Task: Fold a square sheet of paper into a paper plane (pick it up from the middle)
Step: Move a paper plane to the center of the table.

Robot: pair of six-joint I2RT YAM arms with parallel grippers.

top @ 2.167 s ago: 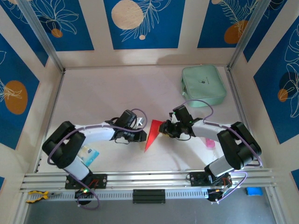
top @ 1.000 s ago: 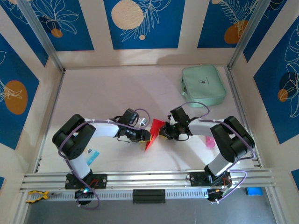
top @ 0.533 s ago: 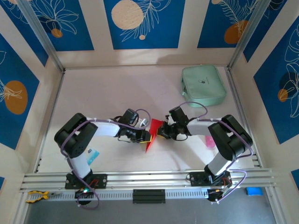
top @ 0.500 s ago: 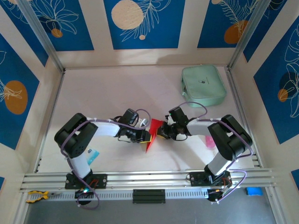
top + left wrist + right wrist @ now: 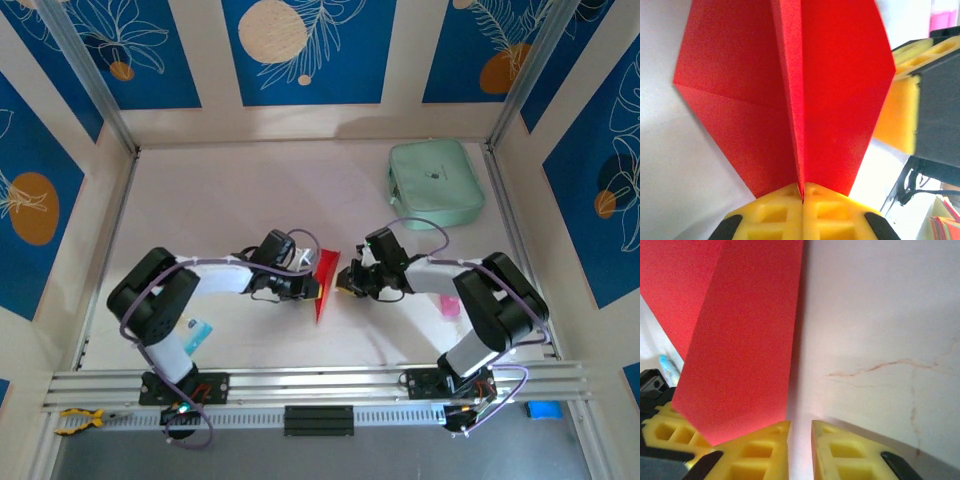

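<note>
The square sheet of paper [image 5: 323,300] is bright red and folded into a pointed paper plane shape with a central ridge; it sits on the table between the two grippers. My left gripper [image 5: 310,289] is shut on it from the left. In the left wrist view the yellow fingertips press together on the ridge of the paper [image 5: 840,100], gripper [image 5: 803,192]. My right gripper [image 5: 346,282] is just right of the paper. In the right wrist view it [image 5: 800,440] stands slightly open over bare table, beside the paper's edge [image 5: 740,340].
A mint-green pouch [image 5: 436,183] lies at the back right. A small blue-and-white packet [image 5: 192,335] sits by the left arm's base and a pink item [image 5: 450,305] by the right arm. The metal rail [image 5: 320,383] runs along the near edge.
The left gripper has closed onto the paper's ridge. The right gripper is less open than before and is beside the paper. The paper looks narrower and more upright than before.
</note>
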